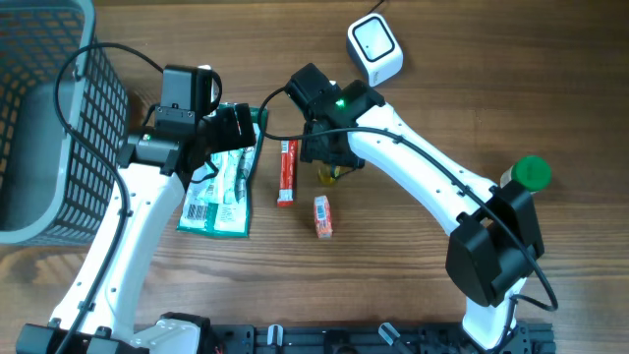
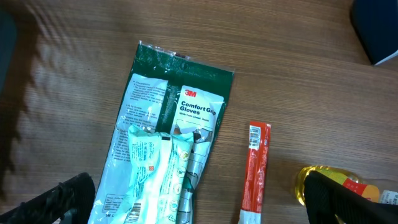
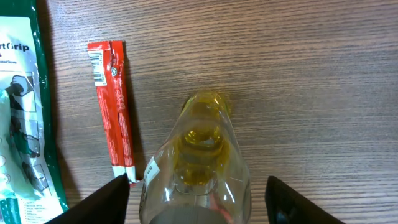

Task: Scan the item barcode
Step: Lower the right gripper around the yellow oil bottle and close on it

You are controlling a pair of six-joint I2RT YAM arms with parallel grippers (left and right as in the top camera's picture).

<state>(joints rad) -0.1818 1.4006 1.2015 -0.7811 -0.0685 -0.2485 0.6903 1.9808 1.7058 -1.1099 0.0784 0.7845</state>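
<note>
The bottle [image 3: 199,149] is small and clear, filled with yellow liquid, with a white label edge on one side. It stands upright on the wooden table [image 1: 442,98] near the middle, its base pointing away from the right wrist camera. The right gripper [image 3: 198,193] hangs directly over it, one finger on each side, spread and clear of the plastic, grasping nothing. From overhead the arm hides nearly all of the bottle.

A grey mesh basket [image 1: 98,108] fills the far left corner. Next to it a green pack of 3M Comfort Grip gloves [image 2: 186,106] lies flat, with a pale green blister pack [image 2: 155,174] on top of its lower half. The left gripper [image 2: 199,186] hovers above these two, fingers fully spread and empty.

The white scanner [image 1: 375,49] sits at the far edge, well apart from the bottle. A green cap [image 1: 532,173] shows at the right, beside the right arm. A red stick sachet [image 3: 113,106] lies between the gloves and the bottle, just beside the bottle. A small orange packet [image 1: 322,214] lies nearer the robot.
</note>
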